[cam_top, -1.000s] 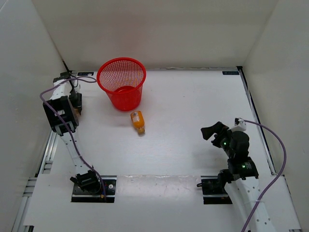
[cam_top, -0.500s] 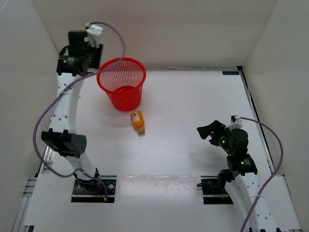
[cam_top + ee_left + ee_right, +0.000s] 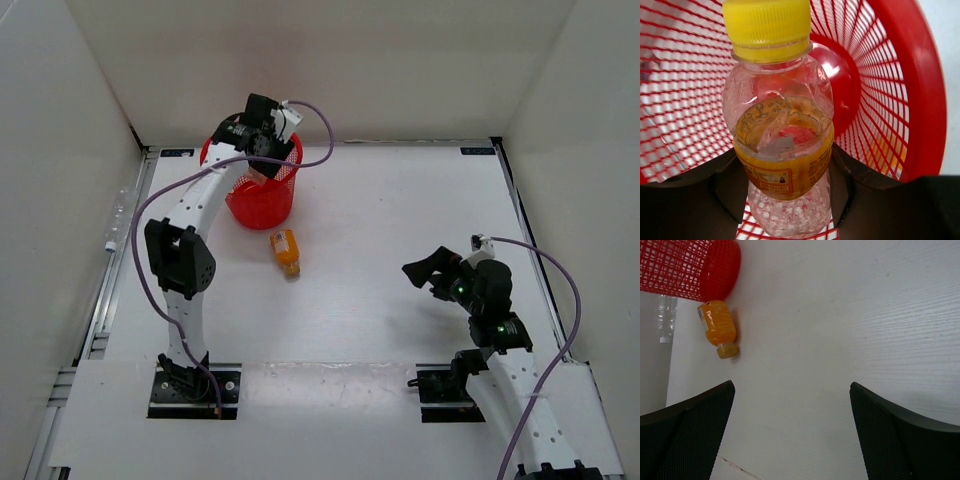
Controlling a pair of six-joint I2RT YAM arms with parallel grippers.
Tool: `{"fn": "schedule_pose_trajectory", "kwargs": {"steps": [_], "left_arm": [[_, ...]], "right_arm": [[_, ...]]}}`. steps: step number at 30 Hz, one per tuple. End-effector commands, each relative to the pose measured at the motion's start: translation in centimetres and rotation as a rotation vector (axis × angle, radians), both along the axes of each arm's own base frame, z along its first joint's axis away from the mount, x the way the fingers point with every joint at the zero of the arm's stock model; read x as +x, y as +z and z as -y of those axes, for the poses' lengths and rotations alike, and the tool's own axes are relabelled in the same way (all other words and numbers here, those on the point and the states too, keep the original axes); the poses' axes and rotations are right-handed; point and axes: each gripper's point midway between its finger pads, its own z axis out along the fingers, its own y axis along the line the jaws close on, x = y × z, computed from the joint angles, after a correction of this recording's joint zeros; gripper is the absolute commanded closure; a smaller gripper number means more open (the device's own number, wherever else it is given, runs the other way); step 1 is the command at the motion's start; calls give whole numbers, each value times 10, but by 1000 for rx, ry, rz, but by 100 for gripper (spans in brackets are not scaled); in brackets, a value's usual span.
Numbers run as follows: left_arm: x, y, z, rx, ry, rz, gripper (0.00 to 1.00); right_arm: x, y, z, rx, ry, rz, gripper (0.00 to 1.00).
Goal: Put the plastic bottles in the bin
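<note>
My left gripper (image 3: 262, 168) reaches over the red mesh bin (image 3: 265, 205) and is shut on a stubby bottle (image 3: 782, 130) with a yellow cap and an orange label. The bottle hangs cap up above the bin's open mouth (image 3: 920, 90). A second stubby orange bottle (image 3: 286, 252) lies on the table just in front of the bin; it also shows in the right wrist view (image 3: 719, 327). A slim clear bottle (image 3: 115, 215) with a white cap lies off the table's left edge, also visible in the right wrist view (image 3: 666, 315). My right gripper (image 3: 420, 270) is open and empty, to the right of the orange bottle.
White walls enclose the table on the left, back and right. A metal rail (image 3: 100, 310) runs along the left edge. The left arm's purple cable (image 3: 315, 120) loops above the bin.
My left arm has swung from the left wall up and over to the bin, carrying the bottle. My right gripper has drifted slightly left.
</note>
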Motion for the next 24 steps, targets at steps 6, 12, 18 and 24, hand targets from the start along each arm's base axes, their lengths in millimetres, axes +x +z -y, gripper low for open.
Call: {"fn": "schedule_pose_trajectory", "kwargs": {"steps": [6,12,18,24], "left_arm": [[-22,31,-2,-81,25,13,4],[-23,71,-19,-111,94,107,0],[-40,151,-85,-112,285,335,0],[-105,183,-191,-110,532,436,0]], "right_arm": [[5,14,-24,-5,147,5,1],[29,28,-66,-195,306,35,1],[57,53,-157,-333,519,100,1],[74,40,-247,-445,676,144,1]]}}
